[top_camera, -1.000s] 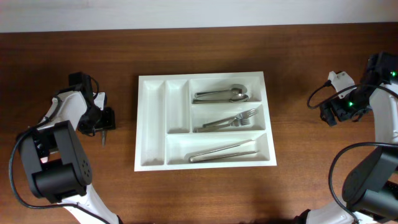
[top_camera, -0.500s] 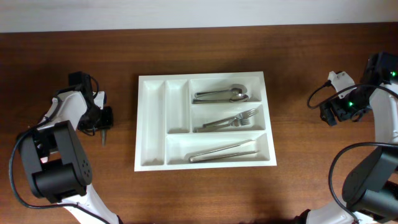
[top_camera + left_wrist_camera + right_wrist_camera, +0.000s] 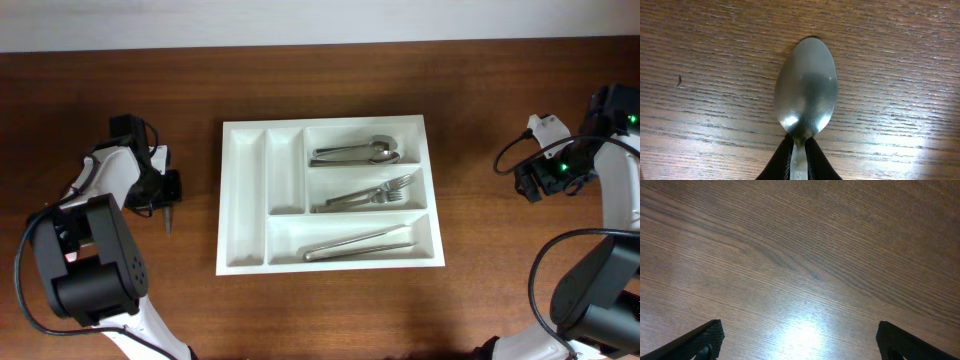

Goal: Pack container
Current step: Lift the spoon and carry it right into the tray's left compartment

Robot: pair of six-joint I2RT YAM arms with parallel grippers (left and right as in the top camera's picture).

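**At the left edge, a spoon is being gripped**

Near the left edge of the tabletop (image 3: 480,300), the left end effector (image 3: 799,152) is pinching a spoon (image 3: 806,97) at its neck. Its fingers are closing narrowly on the metal, and the bowl is pointing away over the wood. Midway between the left and right edges, the container (image 3: 243,200) is sitting flat. Its three wide compartments are holding spoons (image 3: 355,152), forks (image 3: 372,194) and other long utensils (image 3: 360,244). By the right edge, the right end effector (image 3: 800,340) is hanging over the wood with its fingers spread wide, gripping nothing.
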